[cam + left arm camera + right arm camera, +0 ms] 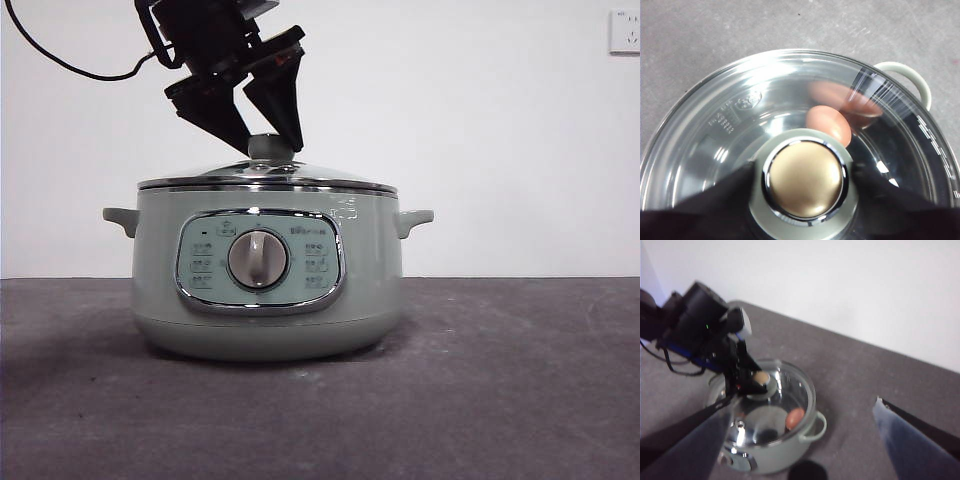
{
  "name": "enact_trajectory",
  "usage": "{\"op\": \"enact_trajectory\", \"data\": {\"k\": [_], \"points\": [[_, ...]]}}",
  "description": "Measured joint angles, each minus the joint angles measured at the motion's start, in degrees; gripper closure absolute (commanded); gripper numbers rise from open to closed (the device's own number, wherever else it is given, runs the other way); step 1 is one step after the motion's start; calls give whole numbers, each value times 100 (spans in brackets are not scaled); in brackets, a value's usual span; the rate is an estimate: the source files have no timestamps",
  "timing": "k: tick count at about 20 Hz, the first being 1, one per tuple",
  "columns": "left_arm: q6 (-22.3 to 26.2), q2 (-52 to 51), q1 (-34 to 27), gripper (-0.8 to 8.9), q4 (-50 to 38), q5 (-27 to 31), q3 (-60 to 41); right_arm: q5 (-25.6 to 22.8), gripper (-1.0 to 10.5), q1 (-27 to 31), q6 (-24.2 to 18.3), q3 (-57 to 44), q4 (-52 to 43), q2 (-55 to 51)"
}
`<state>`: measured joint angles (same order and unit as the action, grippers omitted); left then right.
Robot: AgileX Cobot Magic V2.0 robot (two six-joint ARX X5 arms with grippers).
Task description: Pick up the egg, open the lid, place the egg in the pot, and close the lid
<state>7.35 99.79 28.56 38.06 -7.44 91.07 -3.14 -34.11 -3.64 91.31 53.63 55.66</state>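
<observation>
Egg (828,123) is being kept inside the pot (268,275), seen through the lid (790,145) that's seated on the rim. Lid's knob (805,179) is being straddled by the spread-apart left gripper (262,125); right gripper (800,450) is being held wide, well off.

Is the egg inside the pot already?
Yes. The egg lies inside the pot, seen through the glass lid resting on it.

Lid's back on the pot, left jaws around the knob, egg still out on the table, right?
Not quite. The egg is inside the pot, visible through the glass lid in the left wrist view. The left gripper does flank the knob.
</observation>
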Motion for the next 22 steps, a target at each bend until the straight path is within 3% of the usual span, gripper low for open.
{"op": "enact_trajectory", "data": {"k": [5,10,16,22], "points": [[-2,-103,0,179,26,0,2,11,474,0,0,0,354,20],[-4,-455,0,180,584,0,306,20,474,0,2,0,739,26],[-52,-1040,0,181,1530,-129,780,675,474,0,46,0,1099,26],[-101,-1705,0,188,2691,-723,1027,859,476,0,72,0,1539,50]]}}
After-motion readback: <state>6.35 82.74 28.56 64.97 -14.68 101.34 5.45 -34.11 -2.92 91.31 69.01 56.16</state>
